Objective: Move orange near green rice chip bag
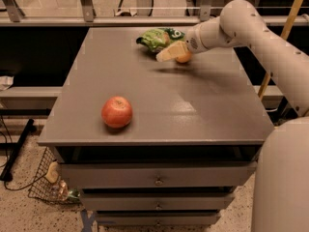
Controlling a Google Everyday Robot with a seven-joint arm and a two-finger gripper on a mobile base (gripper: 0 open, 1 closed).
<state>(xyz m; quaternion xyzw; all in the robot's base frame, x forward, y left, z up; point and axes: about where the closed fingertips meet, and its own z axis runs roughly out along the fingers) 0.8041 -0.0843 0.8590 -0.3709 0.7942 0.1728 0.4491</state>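
The orange (184, 58) lies on the grey table (164, 105) at the back, just right of the green rice chip bag (157, 37) and close to it. My gripper (170, 52) hovers right over the orange, with one cream finger (166, 53) reaching left in front of the bag. The fingers look spread, and the orange sits below them on the table top. Part of the orange is hidden behind that finger.
A larger red apple (117, 112) sits at the front left of the table. Drawers run below the table's front edge. A wire basket (50, 182) stands on the floor at the left. A metal rail runs behind the table.
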